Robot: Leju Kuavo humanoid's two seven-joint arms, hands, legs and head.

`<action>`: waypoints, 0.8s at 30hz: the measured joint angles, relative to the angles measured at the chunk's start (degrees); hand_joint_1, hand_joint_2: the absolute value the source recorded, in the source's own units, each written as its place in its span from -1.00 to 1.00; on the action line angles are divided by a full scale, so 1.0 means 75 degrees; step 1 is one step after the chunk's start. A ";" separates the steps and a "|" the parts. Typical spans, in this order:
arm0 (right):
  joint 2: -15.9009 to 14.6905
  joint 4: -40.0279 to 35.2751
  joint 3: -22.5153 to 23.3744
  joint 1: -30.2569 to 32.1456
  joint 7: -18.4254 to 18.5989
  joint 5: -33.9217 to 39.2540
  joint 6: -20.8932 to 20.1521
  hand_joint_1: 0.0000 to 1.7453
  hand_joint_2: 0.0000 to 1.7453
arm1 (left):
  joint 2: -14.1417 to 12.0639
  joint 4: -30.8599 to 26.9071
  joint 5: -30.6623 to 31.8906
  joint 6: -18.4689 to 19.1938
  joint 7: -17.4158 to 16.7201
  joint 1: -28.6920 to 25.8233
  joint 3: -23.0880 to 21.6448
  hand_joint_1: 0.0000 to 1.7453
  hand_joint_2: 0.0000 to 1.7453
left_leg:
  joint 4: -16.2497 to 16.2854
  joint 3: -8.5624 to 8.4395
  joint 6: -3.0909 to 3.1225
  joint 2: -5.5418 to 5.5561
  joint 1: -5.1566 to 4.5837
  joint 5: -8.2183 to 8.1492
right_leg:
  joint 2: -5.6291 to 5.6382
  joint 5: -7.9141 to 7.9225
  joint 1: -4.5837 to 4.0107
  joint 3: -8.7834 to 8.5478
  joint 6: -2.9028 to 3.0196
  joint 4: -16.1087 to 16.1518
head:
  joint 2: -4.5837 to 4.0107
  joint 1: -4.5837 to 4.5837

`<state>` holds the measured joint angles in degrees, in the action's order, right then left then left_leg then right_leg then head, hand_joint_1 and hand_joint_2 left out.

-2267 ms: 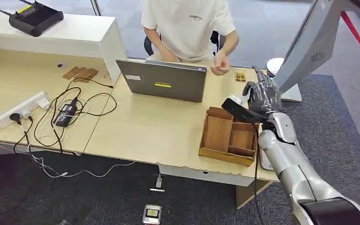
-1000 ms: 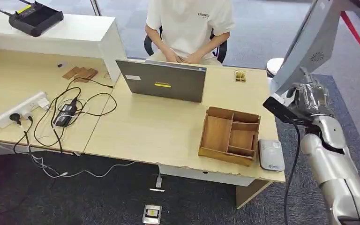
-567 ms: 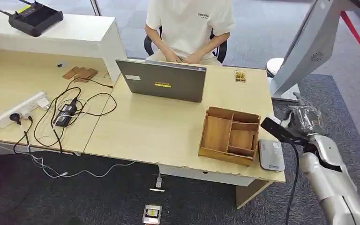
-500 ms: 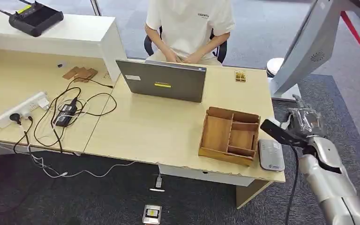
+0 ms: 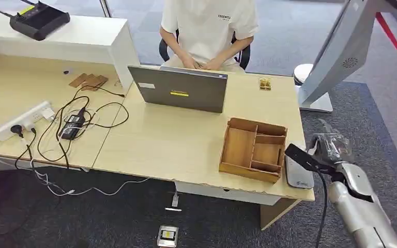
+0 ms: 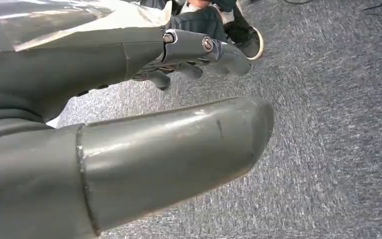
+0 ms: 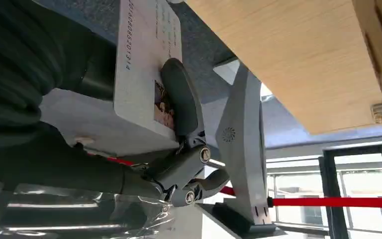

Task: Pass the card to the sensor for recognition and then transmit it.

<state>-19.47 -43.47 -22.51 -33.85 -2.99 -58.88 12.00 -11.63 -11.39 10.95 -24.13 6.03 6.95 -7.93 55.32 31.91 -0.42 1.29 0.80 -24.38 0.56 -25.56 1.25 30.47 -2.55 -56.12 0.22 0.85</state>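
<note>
Pinching the card [image 7: 146, 74] flat between thumb and fingers [image 7: 179, 97] of the right hand [image 5: 331, 147], printed face outward, likely for the sensor [image 5: 299, 173] just beside; left hand [image 6: 129, 114] hanging, loosely parted, empty.

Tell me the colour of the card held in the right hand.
White, with dark print and a small photo; the card shows best in the right wrist view.

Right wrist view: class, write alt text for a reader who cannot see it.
The robot's right hand pinches a white printed card, a dark finger pressed across a small photo on its face. Beyond it are the wooden desk's top and a grey stand.
</note>
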 joint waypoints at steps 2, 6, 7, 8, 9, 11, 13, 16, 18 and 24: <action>-0.0006 0.0003 0.0000 0.0050 0.0000 0.0000 -0.0009 1.00 1.00 | -0.0006 0.0000 0.0003 -0.0006 -0.0003 -0.0001 0.0000 -1.00 -1.00 | 0.0000 0.0000 0.0000 0.0000 0.0000 0.0000 | 0.0000 0.0000 0.0000 0.0000 0.0000 0.0000 | 0.0000 0.0000; -0.0015 0.0064 -0.0003 0.0125 0.0000 -0.0012 -0.0061 1.00 1.00 | -0.0006 0.0000 0.0006 -0.0009 -0.0029 0.0000 0.0000 -1.00 -1.00 | 0.0000 0.0000 0.0000 0.0000 0.0000 0.0000 | 0.0000 0.0000 0.0000 0.0000 0.0000 0.0000 | 0.0000 -0.0003; -0.0015 0.0070 -0.0003 0.0150 0.0000 -0.0015 -0.0076 1.00 1.00 | -0.0006 0.0000 0.0006 -0.0009 -0.0032 0.0000 0.0000 -1.00 -1.00 | 0.0000 0.0001 0.0000 0.0000 0.0000 0.0000 | 0.0000 0.0000 0.0000 0.0000 0.0000 0.0000 | 0.0000 0.0000; -0.0015 0.0085 -0.0006 0.0170 -0.0003 -0.0035 -0.0090 1.00 1.00 | -0.0009 0.0000 0.0006 -0.0009 -0.0041 0.0000 0.0000 -1.00 -1.00 | 0.0000 0.0001 0.0000 0.0000 0.0000 0.0000 | 0.0000 0.0000 0.0000 0.0000 0.0000 0.0000 | 0.0000 0.0000; -0.0009 0.0108 -0.0009 0.0180 -0.0003 -0.0050 -0.0105 1.00 1.00 | -0.0009 0.0000 0.0003 -0.0009 -0.0041 0.0000 0.0000 -1.00 -1.00 | 0.0000 0.0001 0.0000 0.0000 0.0000 0.0000 | 0.0000 0.0000 0.0000 0.0000 0.0000 0.0000 | 0.0000 0.0000; 0.0000 0.0155 -0.0012 0.0202 -0.0003 -0.0061 -0.0117 1.00 1.00 | -0.0009 0.0000 0.0003 -0.0009 -0.0041 0.0000 0.0000 -1.00 -1.00 | 0.0000 0.0001 0.0000 0.0000 0.0000 0.0000 | 0.0000 0.0000 0.0000 0.0000 0.0000 0.0000 | 0.0000 -0.0003; 0.0011 0.0204 -0.0015 0.0200 -0.0009 -0.0076 -0.0117 1.00 1.00 | -0.0009 0.0000 0.0014 -0.0009 -0.0044 0.0001 0.0000 -1.00 -1.00 | 0.0000 -0.0001 0.0000 0.0000 0.0000 0.0000 | 0.0000 0.0000 0.0000 -0.0001 0.0000 0.0000 | 0.0000 0.0000; 0.0020 0.0309 -0.0018 0.0175 -0.0038 -0.0076 -0.0105 1.00 1.00 | -0.0009 0.0000 0.0073 -0.0009 -0.0044 0.0003 0.0000 -1.00 -1.00 | 0.0000 -0.0005 0.0000 0.0000 0.0001 0.0000 | 0.0000 0.0000 -0.0001 -0.0005 0.0000 0.0000 | 0.0000 -0.0003; 0.0029 0.0379 -0.0017 0.0171 -0.0070 -0.0052 -0.0067 1.00 1.00 | -0.0009 0.0000 0.0093 -0.0009 -0.0044 0.0003 0.0000 -1.00 -1.00 | 0.0000 -0.0008 0.0000 0.0000 0.0001 0.0000 | 0.0000 0.0000 -0.0001 -0.0008 0.0000 0.0001 | 0.0000 0.0000; 0.0038 0.0554 -0.0017 0.0154 -0.0122 -0.0032 -0.0023 1.00 1.00 | -0.0009 0.0000 0.0108 -0.0009 -0.0047 0.0003 0.0000 -1.00 -1.00 | 0.0000 -0.0020 0.0000 -0.0002 0.0001 0.0000 | 0.0000 0.0000 -0.0001 -0.0020 -0.0001 0.0003 | 0.0000 0.0000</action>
<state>-19.19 -39.32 -22.64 -32.69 -3.91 -59.12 11.82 -11.69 -11.39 11.76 -24.20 5.68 6.97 -7.93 55.32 31.76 -0.42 1.28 0.80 -24.37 0.56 -25.56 1.24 30.32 -2.55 -56.10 0.22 0.85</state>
